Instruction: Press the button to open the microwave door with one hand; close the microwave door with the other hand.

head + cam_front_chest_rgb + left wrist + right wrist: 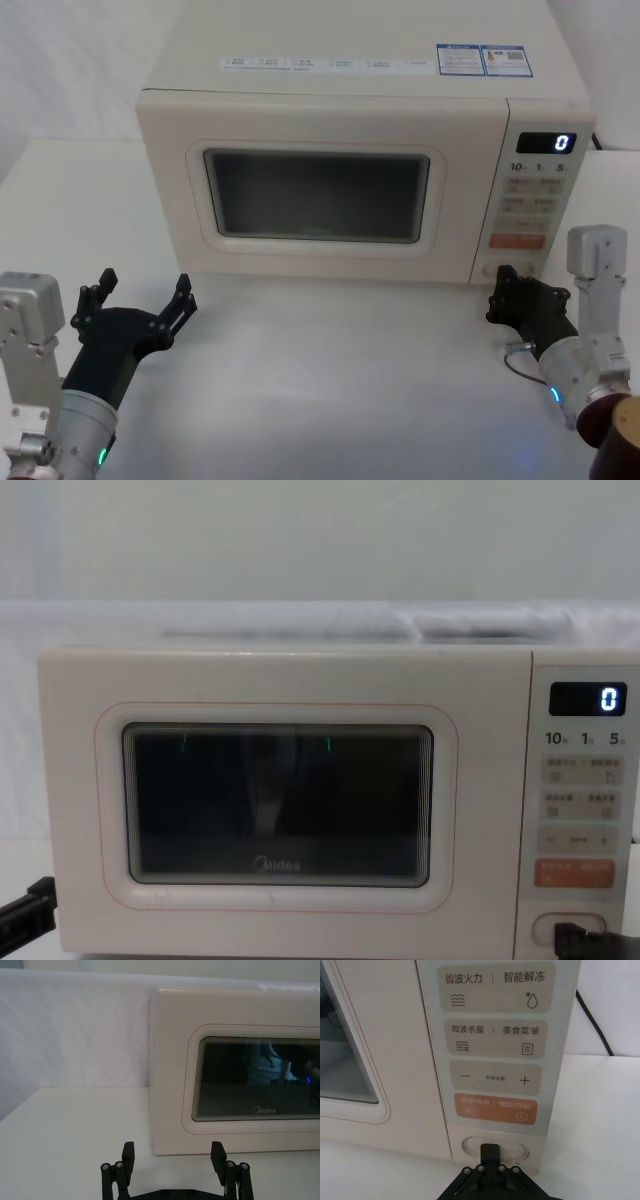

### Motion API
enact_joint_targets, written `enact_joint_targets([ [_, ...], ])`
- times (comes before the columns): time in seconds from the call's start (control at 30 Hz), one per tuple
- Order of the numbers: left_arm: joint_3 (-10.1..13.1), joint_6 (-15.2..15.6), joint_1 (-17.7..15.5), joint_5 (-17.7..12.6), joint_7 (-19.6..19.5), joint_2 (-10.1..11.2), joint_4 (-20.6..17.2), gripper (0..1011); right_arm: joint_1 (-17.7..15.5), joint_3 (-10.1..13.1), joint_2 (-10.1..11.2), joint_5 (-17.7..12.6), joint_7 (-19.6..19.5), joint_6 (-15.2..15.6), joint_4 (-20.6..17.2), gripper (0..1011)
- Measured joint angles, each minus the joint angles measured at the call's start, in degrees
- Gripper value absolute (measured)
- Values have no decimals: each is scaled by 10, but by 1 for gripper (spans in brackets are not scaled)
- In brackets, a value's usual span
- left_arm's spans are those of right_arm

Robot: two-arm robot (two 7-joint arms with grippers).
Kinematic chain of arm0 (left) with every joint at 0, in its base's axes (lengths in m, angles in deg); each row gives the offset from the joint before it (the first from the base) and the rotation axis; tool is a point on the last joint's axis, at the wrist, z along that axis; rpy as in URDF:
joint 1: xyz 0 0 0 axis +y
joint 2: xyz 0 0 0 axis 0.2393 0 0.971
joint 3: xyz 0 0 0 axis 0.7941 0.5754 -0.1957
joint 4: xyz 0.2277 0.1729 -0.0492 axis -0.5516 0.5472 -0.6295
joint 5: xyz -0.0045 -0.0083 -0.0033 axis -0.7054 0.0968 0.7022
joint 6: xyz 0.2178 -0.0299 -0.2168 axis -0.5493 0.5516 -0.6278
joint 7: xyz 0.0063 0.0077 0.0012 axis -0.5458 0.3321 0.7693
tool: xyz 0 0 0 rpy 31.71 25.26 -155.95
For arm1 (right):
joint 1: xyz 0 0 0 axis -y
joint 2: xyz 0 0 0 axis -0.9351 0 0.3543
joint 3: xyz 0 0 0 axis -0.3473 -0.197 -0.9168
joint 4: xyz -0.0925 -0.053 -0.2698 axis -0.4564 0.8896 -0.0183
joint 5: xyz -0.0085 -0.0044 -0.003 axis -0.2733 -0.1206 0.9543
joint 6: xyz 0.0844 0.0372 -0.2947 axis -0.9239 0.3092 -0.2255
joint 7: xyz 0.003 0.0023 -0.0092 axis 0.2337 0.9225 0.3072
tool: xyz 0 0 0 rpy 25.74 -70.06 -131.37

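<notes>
Right gripper point(491, 1151), fingers together, sits at the button point(470, 1149), lower right. Left gripper point(145, 297), fingers apart, lower left before the shut door point(320, 190).

the cream smooth plastic microwave door point(320, 195) has a soft satin look, and its dark rounded window point(278, 803) is glossy like glass, it gives reflections. the narrow cream control panel point(495, 1050) looks covered with a smooth matt film, with the flat orange rectangular key point(495, 1109) on it. the wide cream oval button point(494, 1149) is smooth plastic with a raised rim. the black left gripper point(174, 1159) and the black right gripper point(490, 1150) are matt black plastic or metal, with small shiny metal pins at the joints. the white table top point(320, 380) is smooth and matt
</notes>
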Motion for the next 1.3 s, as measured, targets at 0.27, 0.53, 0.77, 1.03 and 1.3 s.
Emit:
enact_joint_targets([
  [0.27,0,0,0,0,0,0,0,1001,2,3,-4,1,-1,-7,2,0],
  [0.53,0,0,0,0,0,0,0,1001,2,9,-4,1,-2,-11,1,0],
  [0.77,0,0,0,0,0,0,0,1001,3,13,-4,1,-2,-12,0,0],
  [1.03,0,0,0,0,0,0,0,1001,10,14,-6,1,-3,-16,13,0],
  [1.3,0,0,0,0,0,0,0,1001,18,15,-9,2,-4,-20,24,0],
])
